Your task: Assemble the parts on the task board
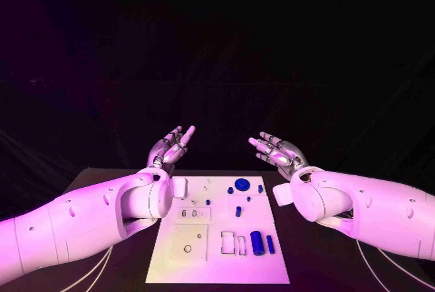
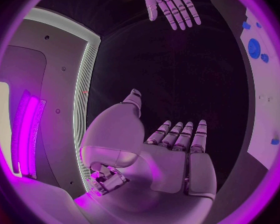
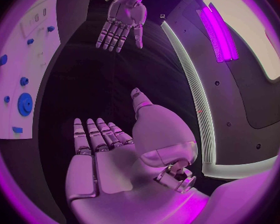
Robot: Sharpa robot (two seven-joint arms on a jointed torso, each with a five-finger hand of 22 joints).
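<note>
Head view shows the task board (image 1: 220, 257), a white rectangular plate lying flat in the middle of the black table (image 1: 100, 179), its long sides running from the near edge toward the far edge. Small blue parts sit on its right half: a round gear-like disc (image 1: 242, 183) near the far right corner, a few small studs around it, and two upright-lying cylinders (image 1: 256, 242) close to the near right side; white cut-outs and blocks fill its left half. Bare black table lies beyond the board's far edge and along both long sides. Both white arms reach in over the board's two long edges, well above it. The left hand (image 1: 171, 146) is raised past the far left corner, palm turned inward, fingers straight and spread, grasping nothing. The right hand (image 1: 278, 151) mirrors it past the far right corner, fingers fanned apart and released, touching nothing.
</note>
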